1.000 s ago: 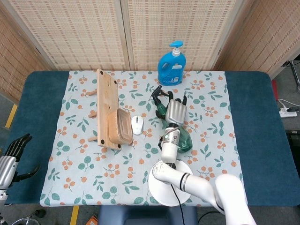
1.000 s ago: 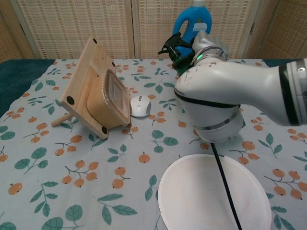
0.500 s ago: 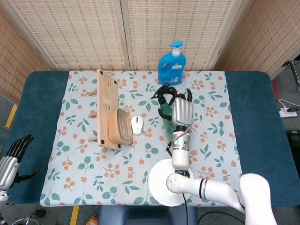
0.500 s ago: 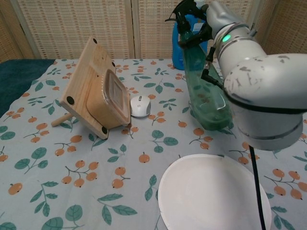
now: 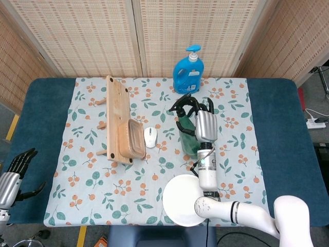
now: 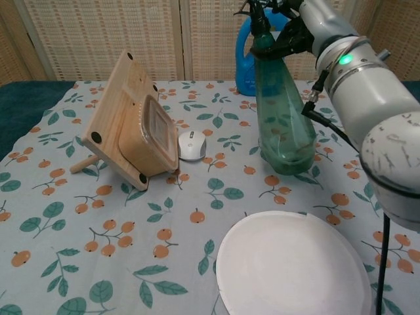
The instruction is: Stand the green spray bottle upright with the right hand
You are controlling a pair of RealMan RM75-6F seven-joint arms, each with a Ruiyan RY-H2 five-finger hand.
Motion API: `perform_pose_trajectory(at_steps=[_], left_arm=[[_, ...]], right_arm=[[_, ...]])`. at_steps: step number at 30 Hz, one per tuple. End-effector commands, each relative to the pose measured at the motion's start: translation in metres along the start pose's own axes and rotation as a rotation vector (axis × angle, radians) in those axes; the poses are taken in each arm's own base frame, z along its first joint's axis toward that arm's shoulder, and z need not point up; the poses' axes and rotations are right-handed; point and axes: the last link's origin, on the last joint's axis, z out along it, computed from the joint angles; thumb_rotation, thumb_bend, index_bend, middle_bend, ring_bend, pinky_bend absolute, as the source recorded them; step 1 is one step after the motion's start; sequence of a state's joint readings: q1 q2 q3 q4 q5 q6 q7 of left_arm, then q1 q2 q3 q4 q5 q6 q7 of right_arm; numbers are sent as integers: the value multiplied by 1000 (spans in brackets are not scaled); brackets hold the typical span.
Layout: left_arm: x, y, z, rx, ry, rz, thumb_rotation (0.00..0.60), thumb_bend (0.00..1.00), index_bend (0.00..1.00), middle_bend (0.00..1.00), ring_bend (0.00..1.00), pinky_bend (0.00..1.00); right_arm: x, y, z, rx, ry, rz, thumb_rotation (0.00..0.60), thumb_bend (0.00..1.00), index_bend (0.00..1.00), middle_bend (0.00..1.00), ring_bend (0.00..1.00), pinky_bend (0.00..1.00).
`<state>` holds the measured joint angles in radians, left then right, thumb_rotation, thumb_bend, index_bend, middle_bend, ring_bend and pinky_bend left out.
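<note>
At mid-table, just right of the mouse [image 5: 149, 137], the spray bottle [image 6: 283, 125] stands nearly upright on its base, long axis vertical with a slight lean, black nozzle [image 5: 181, 103] at the top pointing left. My right hand [image 5: 204, 125] wraps its neck, fingers clamped around it. The blue jug [image 5: 188, 73] sits just beyond, the white plate [image 6: 292, 269] on the near side, the wooden rack [image 5: 121, 125] to the left. My left hand [image 5: 15, 174] hangs off the table's near-left corner, fingers apart, holding nothing.
</note>
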<state>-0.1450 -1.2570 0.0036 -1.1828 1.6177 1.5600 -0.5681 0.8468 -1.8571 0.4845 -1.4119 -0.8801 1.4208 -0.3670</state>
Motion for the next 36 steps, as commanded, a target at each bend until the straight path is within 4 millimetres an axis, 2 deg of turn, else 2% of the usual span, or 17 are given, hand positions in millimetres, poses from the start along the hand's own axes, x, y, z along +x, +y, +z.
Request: perform_pose_trajectory(at_steps=[1,11,21,26,32,36], left_arm=[[0,0,0,2,-1,2,600,260,7,0,0,0],[-3,-1,1,6,-4,10,600,261,5,0,0,0],[-7,-4,4,14,-8,9,600,260,4,0,0,0],[-8,-4,6,21,-4,2,600,261,4,0,0,0],[-11,-5,9,24,-9,4,600,260,4,0,0,0],[-11,-6,9,23,-6,3,600,261,4,0,0,0]], right_arm=[[10,4,-2,88,32,76,600,237,213,548,266,8],[12,34,8,230,59,219,600,236,213,548,263,8],[-8,62,23,351,26,249,600,236,224,548,252,8],[-18,68,26,368,23,319,600,236,238,548,252,11],[-20,69,27,374,64,433,600,220,250,548,252,37],[-19,67,29,396,71,439,600,215,250,548,252,38]])
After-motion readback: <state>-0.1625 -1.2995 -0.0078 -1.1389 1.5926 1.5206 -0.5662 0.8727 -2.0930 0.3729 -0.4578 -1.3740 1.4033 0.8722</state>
